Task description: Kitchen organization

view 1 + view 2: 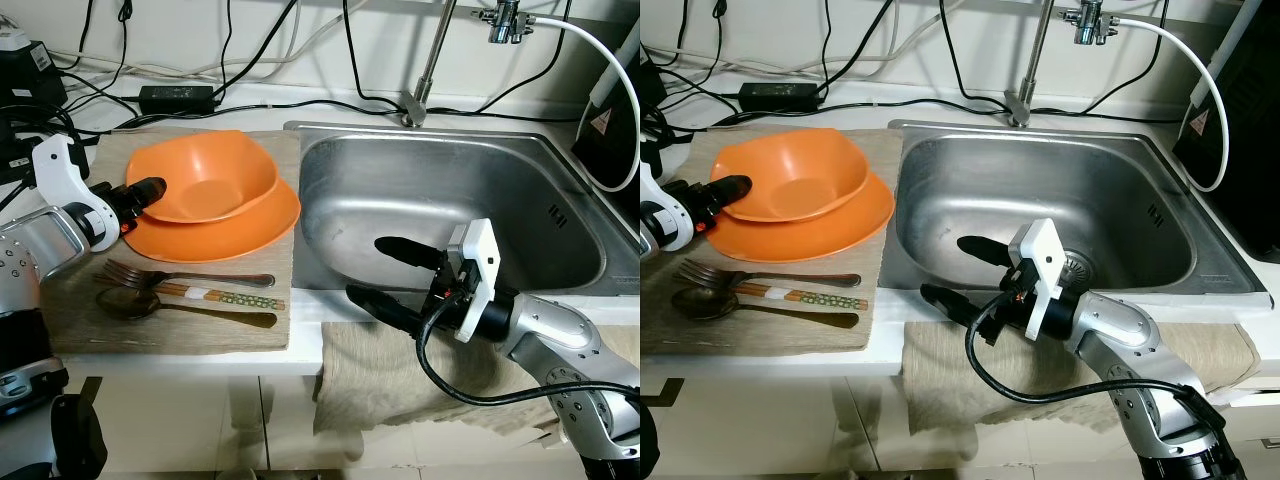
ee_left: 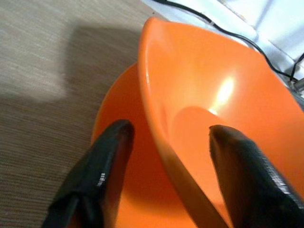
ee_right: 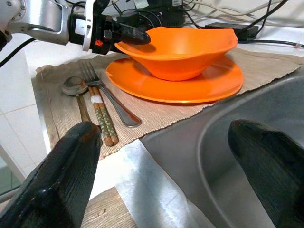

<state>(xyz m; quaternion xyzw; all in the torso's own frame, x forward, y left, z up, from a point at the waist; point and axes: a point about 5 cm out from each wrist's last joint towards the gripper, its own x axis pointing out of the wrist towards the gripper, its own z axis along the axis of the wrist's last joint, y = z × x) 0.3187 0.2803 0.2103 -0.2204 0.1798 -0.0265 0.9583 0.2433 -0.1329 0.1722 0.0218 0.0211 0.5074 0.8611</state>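
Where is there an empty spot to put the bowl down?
The steel sink basin is bare, apart from the open right gripper over its front edge. The woven placemat is crowded: orange bowl on orange plate, left gripper straddling the bowl's rim, cutlery in front.

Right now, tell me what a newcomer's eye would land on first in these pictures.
The orange bowl nested on an orange plate stands out on the woven mat left of the steel sink. The left hand straddles the bowl's rim, one finger inside and one outside, not yet closed. The right hand hovers open over the sink's front edge, while a fork, spoon and chopsticks lie before the plate.
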